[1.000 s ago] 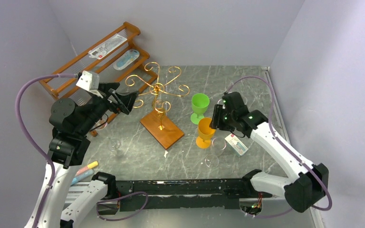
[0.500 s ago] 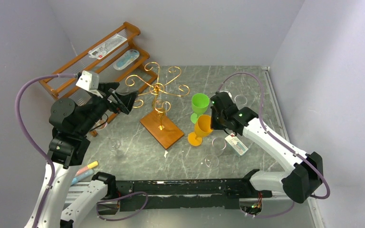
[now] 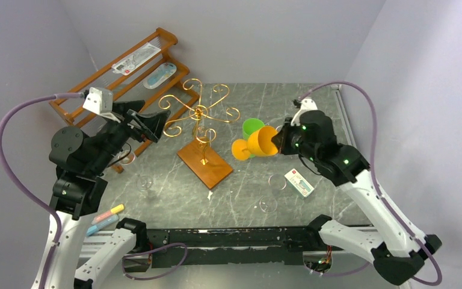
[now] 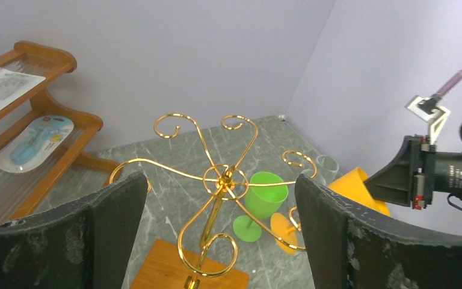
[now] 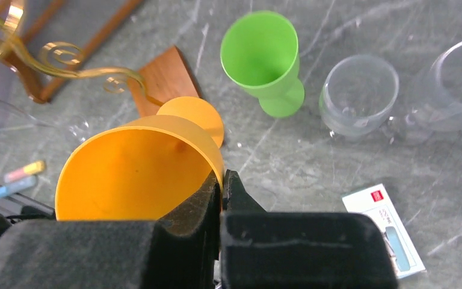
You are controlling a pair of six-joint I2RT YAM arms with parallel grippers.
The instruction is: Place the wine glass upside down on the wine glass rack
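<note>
Both raised: right fingers (image 5: 186,220) pinch tilted orange glass (image 3: 262,142) by rim, left fingers (image 4: 117,208) spread.

Plain pale lilac walls (image 3: 264,36) close in a grey, white-veined marbled table (image 3: 264,99) on three sides. A stepped shelf (image 3: 111,78) of orange-brown wood with clear ribbed slats stands in the far left corner, against the left wall. The light is soft and even.

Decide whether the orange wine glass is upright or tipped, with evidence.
Tipped sideways: the right gripper holds the orange wine glass by its rim, foot pointing toward the gold rack.
</note>
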